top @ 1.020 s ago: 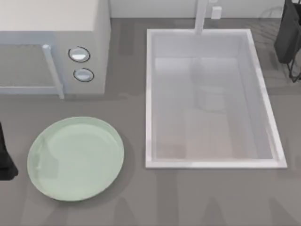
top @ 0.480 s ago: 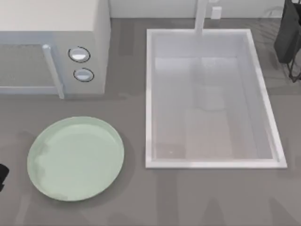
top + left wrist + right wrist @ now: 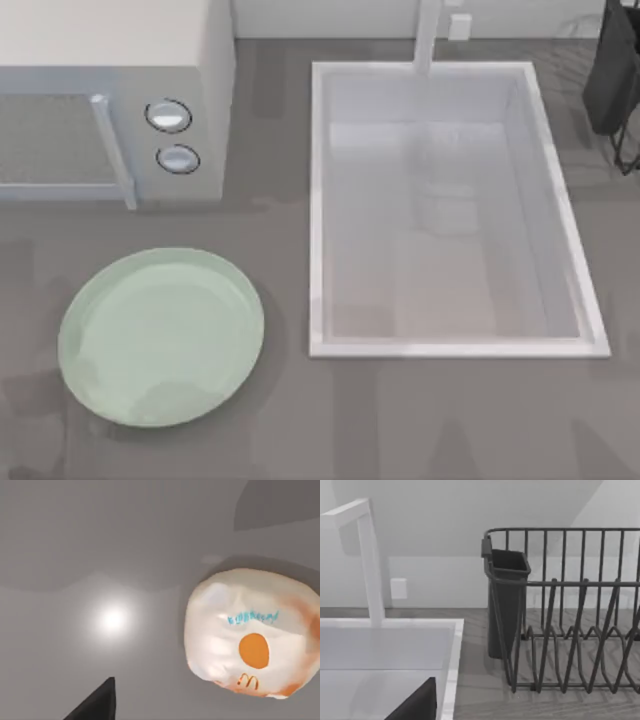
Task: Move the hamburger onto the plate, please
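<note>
The hamburger (image 3: 252, 632), a pale tan wrapped bun with an orange dot and blue print, lies on the grey counter in the left wrist view. A dark part of my left gripper (image 3: 95, 705) juts in at that picture's edge, well apart from the hamburger and not touching it. The plate (image 3: 160, 335), large, round and mint green, sits bare on the counter at the top view's front left. A dark part of my right gripper (image 3: 415, 702) hangs near the sink's far right corner, facing the dish rack.
A white sink basin (image 3: 318, 200) with its faucet (image 3: 428, 35) takes up the middle and right. A microwave (image 3: 110, 100) stands at the back left, behind the plate. A dark wire dish rack (image 3: 570, 630) with a cutlery cup (image 3: 612, 80) stands at the back right.
The dark piece of my left arm at the top view's left edge slid toward the front and out of the picture. Plate and sink stay put.
</note>
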